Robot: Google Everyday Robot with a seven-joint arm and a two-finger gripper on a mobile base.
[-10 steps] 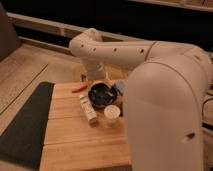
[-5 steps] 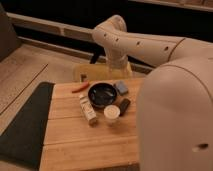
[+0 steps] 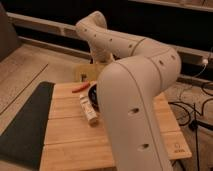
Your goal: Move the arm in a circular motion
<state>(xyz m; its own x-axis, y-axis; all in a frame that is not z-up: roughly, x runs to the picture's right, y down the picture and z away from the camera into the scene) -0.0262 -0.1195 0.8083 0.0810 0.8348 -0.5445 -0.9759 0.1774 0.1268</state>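
Wooden slats of the counter [image 3: 65, 135] are filling the lower half of the frame, with a dark mat [image 3: 22, 125] lying along its left side and tangled cables [image 3: 197, 107] trailing on the floor at the right. You are looking past the arm [image 3: 135, 90], which is dominating the centre and right: one thick cream segment is rising from the bottom edge, bending at a bulbous joint, then running up and left to a second joint at upper centre. It is reading as heavy, rigid and smooth-skinned, so nothing here is asking to be grasped; you are steering it by its joints only. The gripper [image 3: 97, 62] is sitting behind that upper joint, above the counter's far edge, and you cannot tell how it stands. Below it a white bottle [image 3: 89, 110], a red item [image 3: 81, 88] and a dark bowl [image 3: 94, 94] are lying close to the sweep path, so a low circle is risking contact.
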